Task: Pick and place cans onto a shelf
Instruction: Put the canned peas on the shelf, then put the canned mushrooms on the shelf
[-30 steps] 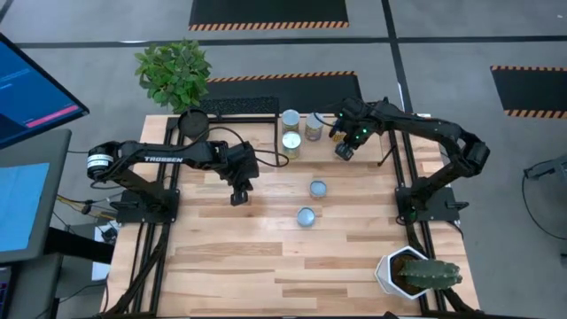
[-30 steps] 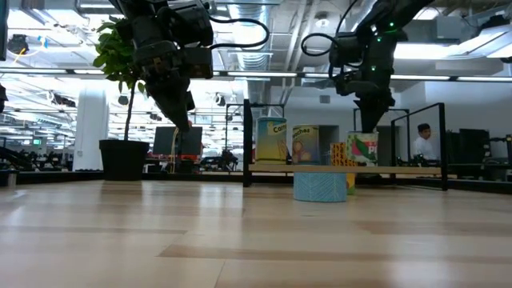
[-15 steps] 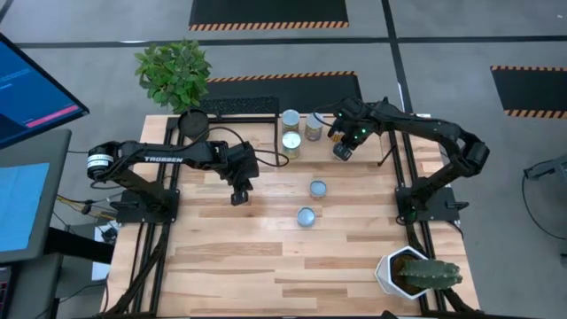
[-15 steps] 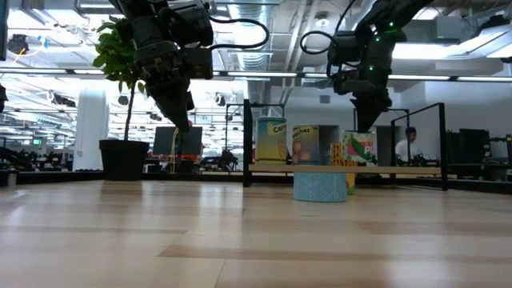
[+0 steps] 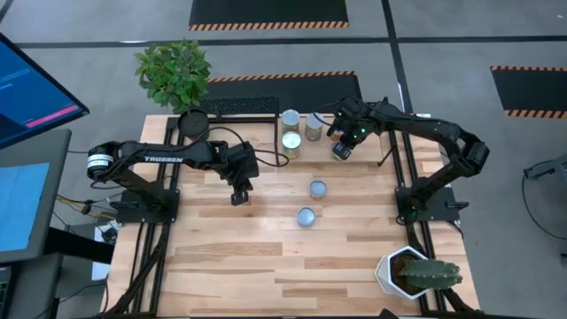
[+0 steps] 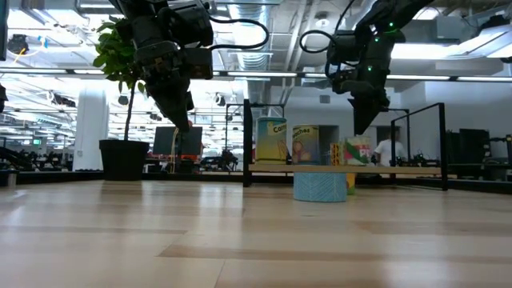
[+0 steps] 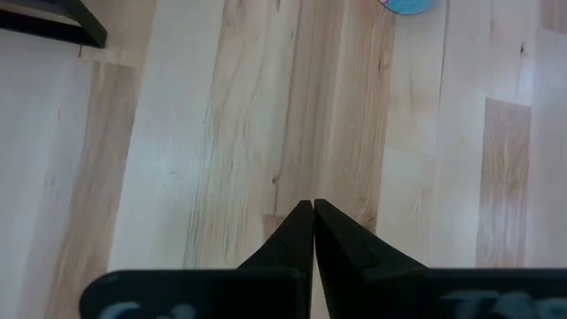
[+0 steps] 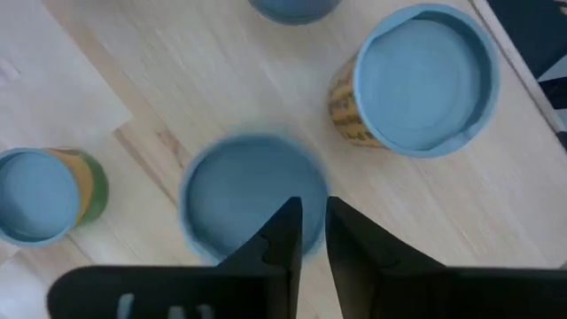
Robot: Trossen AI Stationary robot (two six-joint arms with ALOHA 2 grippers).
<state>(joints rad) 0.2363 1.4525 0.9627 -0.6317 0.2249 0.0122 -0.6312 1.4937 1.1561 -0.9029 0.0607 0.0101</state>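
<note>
My right gripper (image 5: 341, 149) is over the shelf (image 6: 400, 169) at the table's far side, nearly shut on a can with a pale-blue top (image 8: 239, 190) and a green label (image 6: 358, 152). Three more cans (image 5: 290, 117) (image 5: 313, 124) (image 5: 291, 142) stand on the shelf board to its left. Two cans with pale-blue tops (image 5: 317, 187) (image 5: 306, 216) stand upright on the table. My left gripper (image 5: 237, 197) is shut and empty above the table's middle left. My right gripper comes from above, pointing down, at the can's top edge (image 8: 321, 190). The rim lies in the narrow gap: one finger (image 8: 285, 221) over the top, one (image 8: 345, 226) outside the wall. The can is upright below the fingers; whether it is lifted off the board, I cannot tell.
A black round pot (image 5: 192, 122) and a green plant (image 5: 173, 71) are at the far left corner. A white cactus pot (image 5: 409, 270) is at the near right. The near half of the table is bare wood (image 5: 266, 266). A person (image 6: 392, 148) shows in the room behind.
My right gripper has shifted a little toward the table's left along the shelf, and the can under it has shifted with it, staying upright. A person in the room behind has walked left.
</note>
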